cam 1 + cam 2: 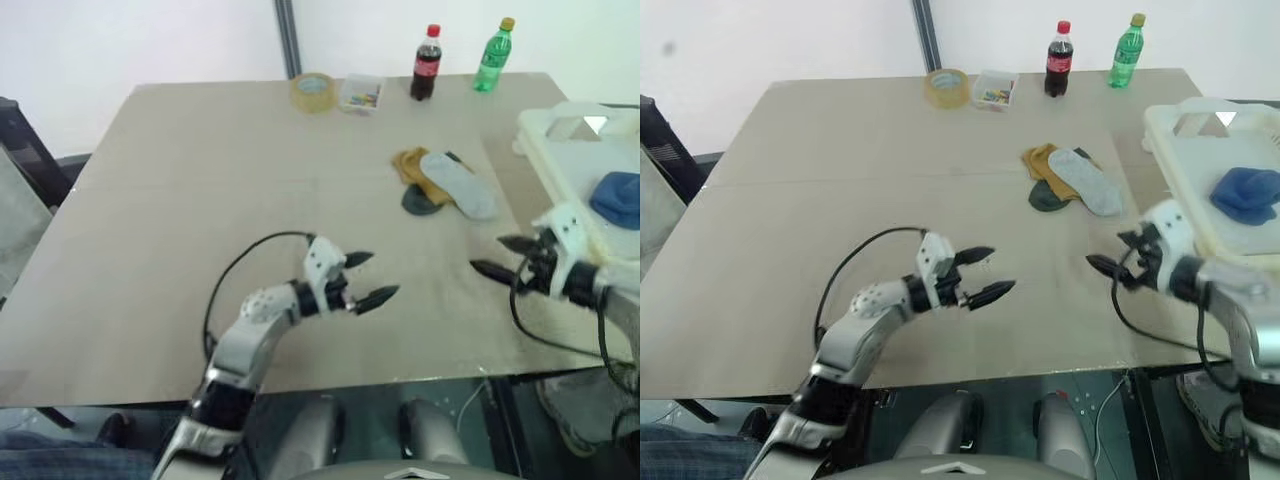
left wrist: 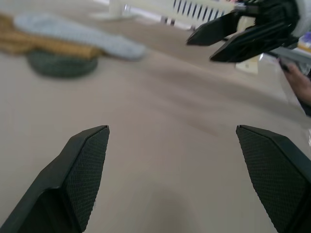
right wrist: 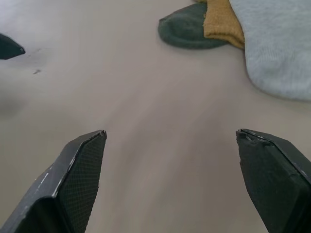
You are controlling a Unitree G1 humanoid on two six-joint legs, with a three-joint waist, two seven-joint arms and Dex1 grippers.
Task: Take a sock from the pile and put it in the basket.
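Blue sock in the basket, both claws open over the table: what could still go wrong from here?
1. The right claw hangs close to the basket wall; a swing could nudge it.
2. The blue sock is bunched, not flat, and might catch a claw reaching in.
3. The pile sits near the basket; a sweep could drag it.

Both arms low — fingers [image 1: 362, 279] spread, tips facing

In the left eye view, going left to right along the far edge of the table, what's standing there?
Tape roll → small clear box of colourful bits → dark cola bottle with a red cap → green bottle with a yellow cap.
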